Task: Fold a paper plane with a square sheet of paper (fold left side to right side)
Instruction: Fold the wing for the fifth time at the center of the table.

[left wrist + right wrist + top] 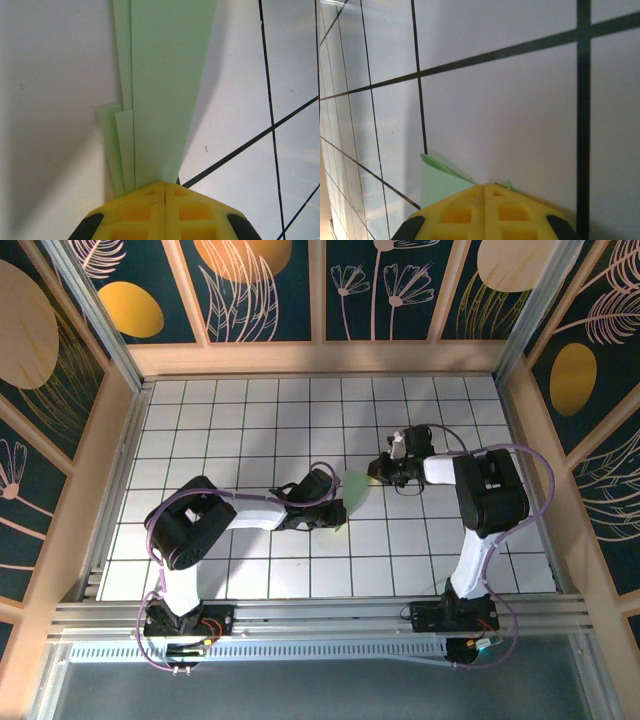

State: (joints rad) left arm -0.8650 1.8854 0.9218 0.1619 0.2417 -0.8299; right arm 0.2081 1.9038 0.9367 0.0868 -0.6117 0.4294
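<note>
From above, the paper plane [352, 488] sat near the middle of the surface [250, 420], a pale green sliver spanning the left gripper [335, 512] and right gripper [383, 470]. The left wrist camera added the layers: long lengthwise folds of the plane [165, 90] narrowing into the left gripper [165, 187], its jaws closed tight on that end. The right wrist camera caught just a small green corner [437, 182] pinched in the right gripper [485, 187], also fully closed.
</note>
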